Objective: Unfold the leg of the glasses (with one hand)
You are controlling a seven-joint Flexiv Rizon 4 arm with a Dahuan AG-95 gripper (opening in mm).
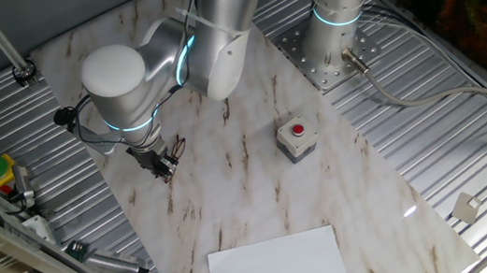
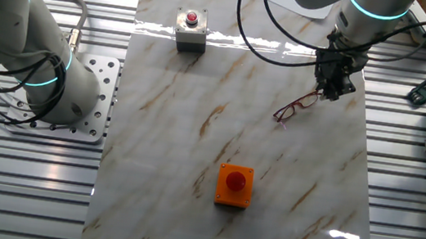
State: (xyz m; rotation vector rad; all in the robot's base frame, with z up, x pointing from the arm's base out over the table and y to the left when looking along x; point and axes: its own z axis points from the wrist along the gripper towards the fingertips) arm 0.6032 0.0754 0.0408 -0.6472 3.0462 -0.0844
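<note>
The glasses (image 2: pixel 295 108) lie on the marble tabletop, a thin reddish-brown wire frame with clear lenses. In one fixed view only a small part of the glasses (image 1: pixel 178 147) shows beside the fingers. My gripper (image 2: pixel 333 91) points down at the frame's right end, and its fingers stand close together there. The leg runs from that end into the fingers and is mostly hidden by them. Seen from the opposite side, the gripper (image 1: pixel 166 167) hangs low over the table, under the arm's large wrist joint.
A grey button box (image 1: pixel 296 138) (image 2: pixel 191 31) stands on the marble. An orange box (image 2: pixel 234 186) with a red button sits nearer the middle. A white sheet (image 1: pixel 278 266) lies at one table end. A second arm's base (image 1: pixel 339 20) (image 2: pixel 46 73) stands beside the marble.
</note>
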